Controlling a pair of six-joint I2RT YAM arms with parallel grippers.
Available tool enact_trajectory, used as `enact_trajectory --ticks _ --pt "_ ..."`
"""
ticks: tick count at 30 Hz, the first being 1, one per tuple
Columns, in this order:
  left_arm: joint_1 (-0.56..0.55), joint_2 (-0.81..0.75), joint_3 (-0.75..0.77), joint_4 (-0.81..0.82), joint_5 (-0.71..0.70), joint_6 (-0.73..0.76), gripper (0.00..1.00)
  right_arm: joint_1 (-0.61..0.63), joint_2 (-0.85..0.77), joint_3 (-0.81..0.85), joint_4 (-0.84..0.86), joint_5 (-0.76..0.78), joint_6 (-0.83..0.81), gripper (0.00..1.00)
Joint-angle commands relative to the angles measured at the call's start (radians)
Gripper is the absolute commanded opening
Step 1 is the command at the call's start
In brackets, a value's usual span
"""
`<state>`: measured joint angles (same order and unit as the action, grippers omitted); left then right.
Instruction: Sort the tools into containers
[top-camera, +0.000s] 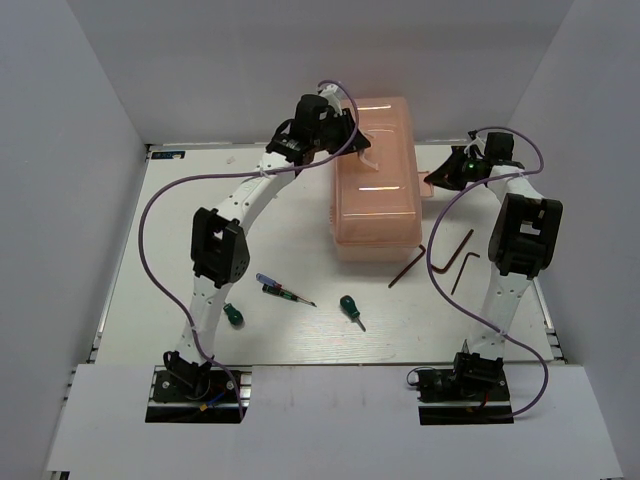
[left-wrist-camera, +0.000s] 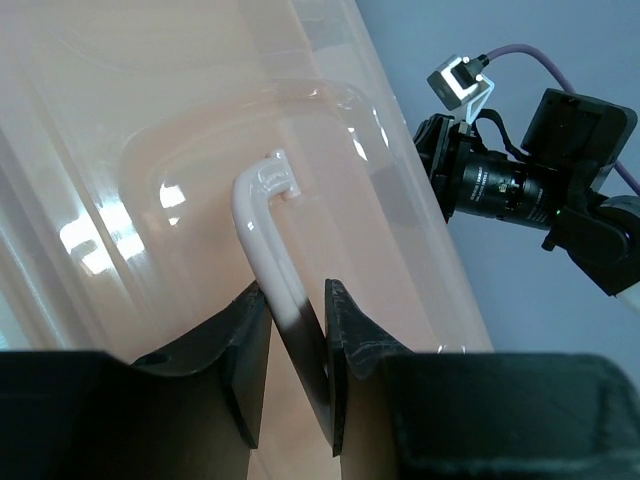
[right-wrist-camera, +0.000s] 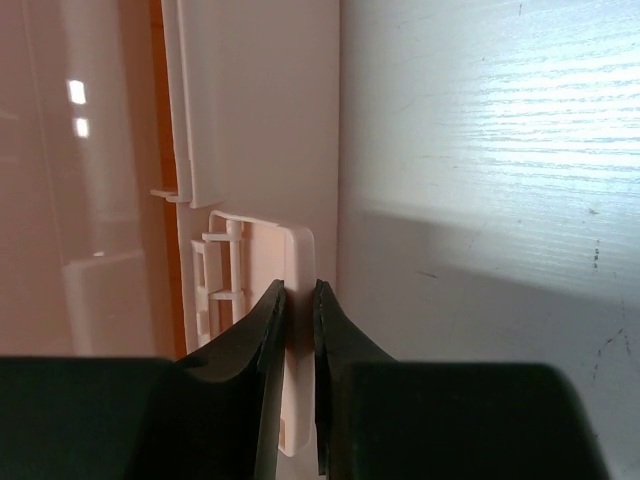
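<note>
The peach-pink toolbox (top-camera: 375, 195) stands slightly open at the back middle of the table. My left gripper (top-camera: 345, 130) is above its lid, shut on the white lid handle (left-wrist-camera: 262, 215), which runs between the jaws (left-wrist-camera: 297, 300). My right gripper (top-camera: 440, 178) is at the box's right side, shut on the latch tab (right-wrist-camera: 300, 255), with the jaws (right-wrist-camera: 299, 292) pinching its edge. On the table in front lie two green-handled screwdrivers (top-camera: 233, 314) (top-camera: 350, 308), the blue-and-red screwdriver (top-camera: 280, 290) and three dark hex keys (top-camera: 408, 265) (top-camera: 462, 258).
The white table (top-camera: 300, 230) is walled in by grey panels on the left, back and right. Purple cables loop from both arms. The right wrist camera (left-wrist-camera: 520, 185) shows past the box's edge in the left wrist view.
</note>
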<state>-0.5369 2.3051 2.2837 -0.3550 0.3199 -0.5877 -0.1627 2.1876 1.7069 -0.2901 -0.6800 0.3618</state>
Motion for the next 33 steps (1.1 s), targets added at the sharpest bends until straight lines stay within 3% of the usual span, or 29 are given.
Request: enact_trajectory --ticks 1,11,33 --pt "0.034 -0.131 -0.012 -0.085 -0.001 0.104 0.0 -0.031 -0.029 0.039 -0.032 0.117 -0.052 0.0" --pt "0.074 -0.222 -0.087 -0.096 -0.001 0.124 0.0 -0.038 -0.02 0.051 -0.049 0.119 -0.066 0.0" --pt "0.336 -0.487 -0.731 0.053 0.019 0.2 0.0 -0.06 -0.031 0.034 -0.061 0.106 -0.078 0.0"
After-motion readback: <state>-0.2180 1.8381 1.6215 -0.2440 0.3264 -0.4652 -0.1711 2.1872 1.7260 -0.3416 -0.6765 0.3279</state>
